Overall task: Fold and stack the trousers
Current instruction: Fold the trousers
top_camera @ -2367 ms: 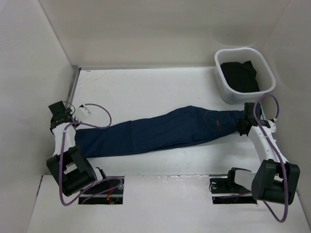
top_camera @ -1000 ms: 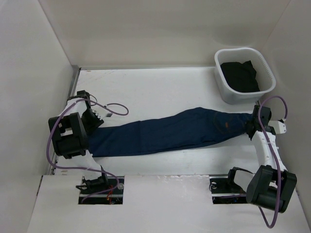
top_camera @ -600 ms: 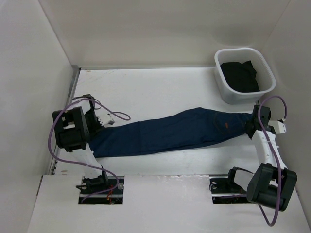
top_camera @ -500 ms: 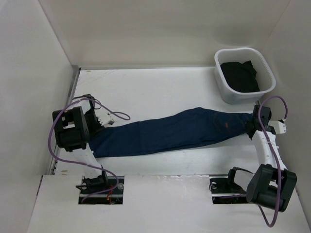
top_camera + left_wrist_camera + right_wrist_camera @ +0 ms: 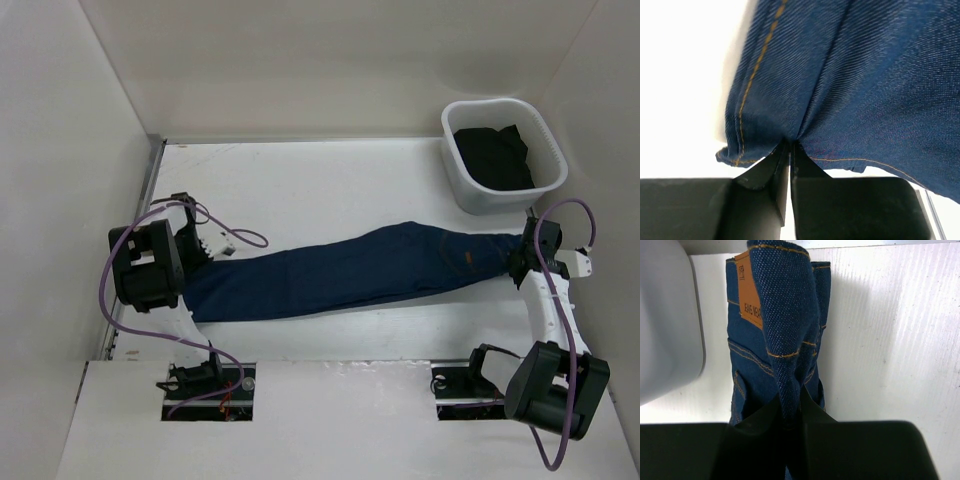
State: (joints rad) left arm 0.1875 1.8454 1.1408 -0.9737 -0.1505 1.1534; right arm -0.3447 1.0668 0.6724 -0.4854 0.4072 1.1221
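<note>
Both closed | left fingers point(image 5: 774, 166) pinch trousers point(image 5: 340, 275) hem | right fingers point(image 5: 767, 421) pinch waistband

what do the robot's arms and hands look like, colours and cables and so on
The two arms match: the left arm and right arm have slim white links joined by bulky black joint housings. A purple cable loops loosely along each arm. The left hand and right hand are matte black, each with two thick angular fingers tapering to wedge tips. No markings show.
</note>
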